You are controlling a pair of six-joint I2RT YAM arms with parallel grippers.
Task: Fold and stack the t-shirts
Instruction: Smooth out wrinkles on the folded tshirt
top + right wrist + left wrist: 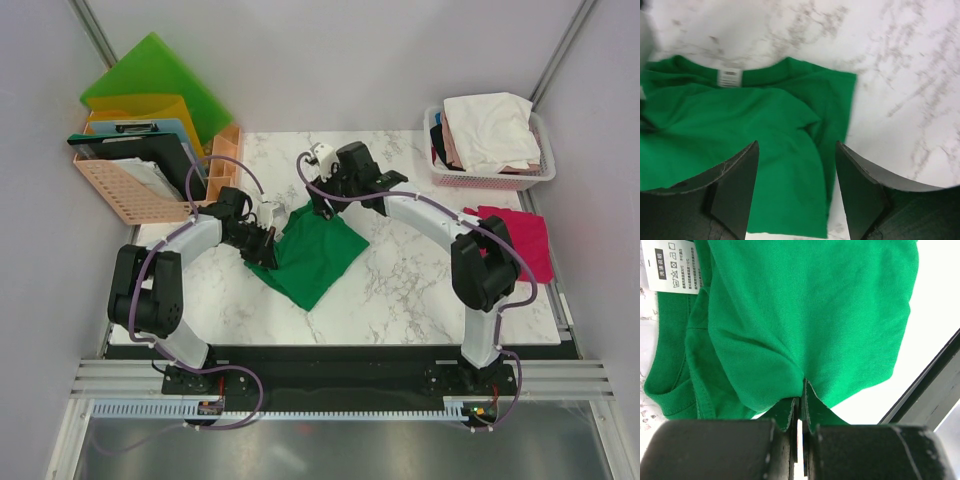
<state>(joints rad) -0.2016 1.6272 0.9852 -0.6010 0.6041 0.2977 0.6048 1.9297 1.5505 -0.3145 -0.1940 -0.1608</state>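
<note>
A green t-shirt (315,255) lies folded on the marble table (420,290), its corners pointing near and far. My left gripper (268,236) sits at its left edge, shut on a pinch of the green cloth (805,390). The left wrist view also shows the collar and a white care label (675,265). My right gripper (322,205) hovers over the shirt's far corner, open, with the green t-shirt (740,145) spread below between its fingers (735,185). A magenta-red t-shirt (520,240) lies at the table's right edge.
A pink basket (540,172) at the back right holds white and pink clothes. A peach file rack (140,185) with coloured folders stands at the back left. Bare marble (900,75) shows to the right of the green shirt.
</note>
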